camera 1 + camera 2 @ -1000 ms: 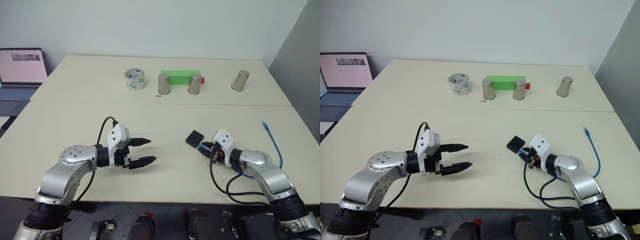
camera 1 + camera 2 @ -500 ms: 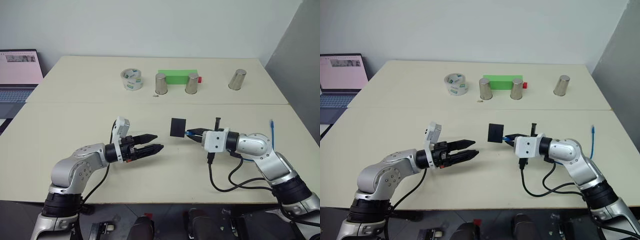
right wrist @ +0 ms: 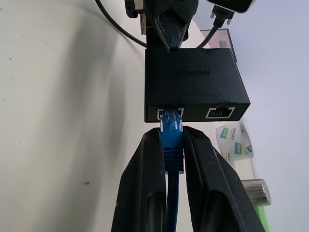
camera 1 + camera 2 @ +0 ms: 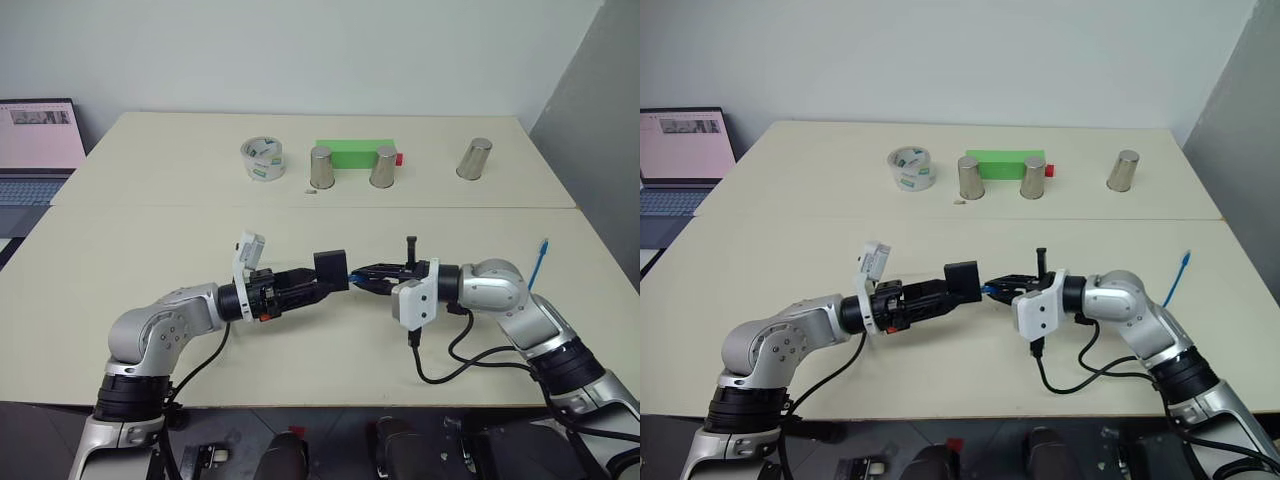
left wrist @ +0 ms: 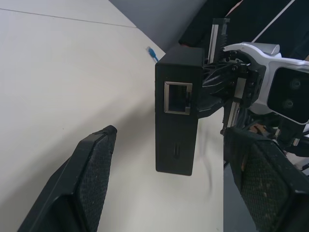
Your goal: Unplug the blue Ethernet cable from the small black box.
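small black box held up above table, between both grippers. right gripper fingers clamped on blue ethernet cable plug, plug in box port. left gripper fingers wide apart, either side of box. touching box? cannot tell. cable middle hidden behind right arm; far end lies on table, right side.

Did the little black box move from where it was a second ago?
Yes. The black box was lying on the table by the right hand; now it is lifted and carried toward the left hand.
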